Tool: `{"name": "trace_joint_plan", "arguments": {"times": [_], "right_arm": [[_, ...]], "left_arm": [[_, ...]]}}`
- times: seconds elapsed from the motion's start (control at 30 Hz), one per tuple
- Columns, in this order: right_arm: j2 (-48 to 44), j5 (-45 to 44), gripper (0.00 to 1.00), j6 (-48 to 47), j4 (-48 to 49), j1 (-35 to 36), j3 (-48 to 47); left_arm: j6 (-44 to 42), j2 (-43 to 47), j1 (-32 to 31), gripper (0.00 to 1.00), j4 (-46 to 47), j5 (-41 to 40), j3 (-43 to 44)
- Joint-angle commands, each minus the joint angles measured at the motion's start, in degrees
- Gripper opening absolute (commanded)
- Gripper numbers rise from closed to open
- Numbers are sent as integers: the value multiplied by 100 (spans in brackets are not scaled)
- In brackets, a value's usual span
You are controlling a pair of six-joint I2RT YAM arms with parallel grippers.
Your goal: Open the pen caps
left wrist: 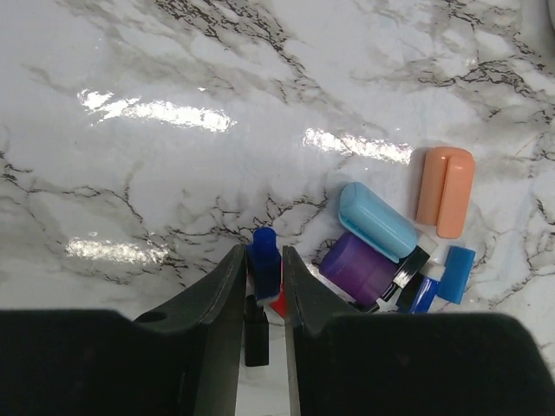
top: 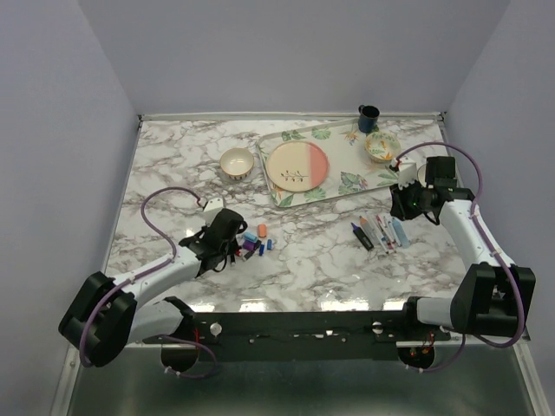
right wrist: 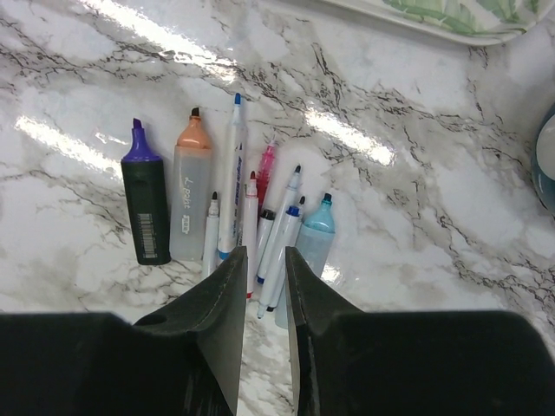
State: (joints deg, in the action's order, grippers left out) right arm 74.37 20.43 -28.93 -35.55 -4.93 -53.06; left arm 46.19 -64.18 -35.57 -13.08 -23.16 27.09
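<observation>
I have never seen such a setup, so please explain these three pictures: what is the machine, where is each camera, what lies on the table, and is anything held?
The machine is two robot arms bolted at the near edge of a marble table, each ending in a two-finger gripper. The wide picture comes from a fixed camera above and behind them. The other two come from cameras on the wrists, so the black shapes at the bottom are each gripper's own fingers. The left gripper has a dark blue cap between its fingers, beside a pile of loose pen caps; whether it grips it, I cannot tell. The right gripper hovers, jaws slightly apart and empty, over uncapped pens. Farther back are a tray holding a plate, plus a bowl and a mug.
</observation>
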Motion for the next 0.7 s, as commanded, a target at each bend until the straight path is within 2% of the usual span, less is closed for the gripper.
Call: {"name": "trace_joint_plan", "arguments": {"times": [0.0,0.17,0.37,0.47,0.53,0.57,0.6,0.67], "right_arm": [[-45,146,31,-87,22,27,94],[-54,155,31,-87,31,18,94],[-107,190,31,-104,39,18,103],[-238,278,31,-139,66,18,129],[-404,365,31,-148,101,18,164],[-475,409,33,-157,110,10,173],[-554,497,37,-166,153,-8,190],[-843,602,40,-166,197,-69,234]], "left_arm": [[-286,-366,112,32,201,189,261],[-348,-534,129,41,201,242,358],[-374,-201,156,50,17,233,446],[-488,334,173,62,-194,268,577],[-603,599,200,75,-352,338,639],[-655,887,217,80,-396,373,718],[-743,1038,252,91,-501,417,771],[-857,1432,366,99,-677,487,989]]}}
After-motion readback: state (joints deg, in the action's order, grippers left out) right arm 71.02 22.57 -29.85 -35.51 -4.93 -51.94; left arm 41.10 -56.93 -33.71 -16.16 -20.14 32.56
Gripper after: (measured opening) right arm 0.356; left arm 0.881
